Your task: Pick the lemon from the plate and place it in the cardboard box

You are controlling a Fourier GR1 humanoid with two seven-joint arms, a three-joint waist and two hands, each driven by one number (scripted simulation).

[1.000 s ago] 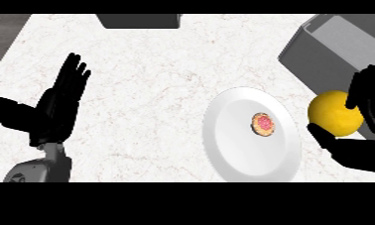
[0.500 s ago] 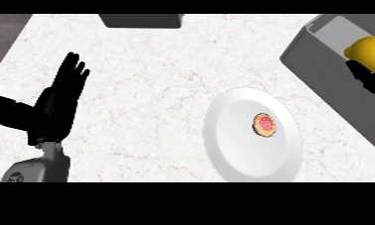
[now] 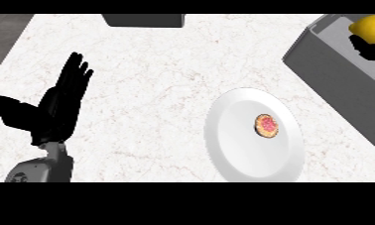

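The round yellow lemon (image 3: 364, 25) sits at the view's upper right edge, above the opening of the grey rectangular cardboard box (image 3: 326, 65). The black right hand (image 3: 362, 45) shows only as a small dark patch just below the lemon, touching it; whether its fingers are curled or straight cannot be told. The round white plate (image 3: 242, 144) lies on the white marbled counter (image 3: 161, 80), near the box, and carries a small round pink-topped pastry (image 3: 266, 125). The black left hand (image 3: 62, 102) rests at the left edge, fingers straight and spread, pointing up.
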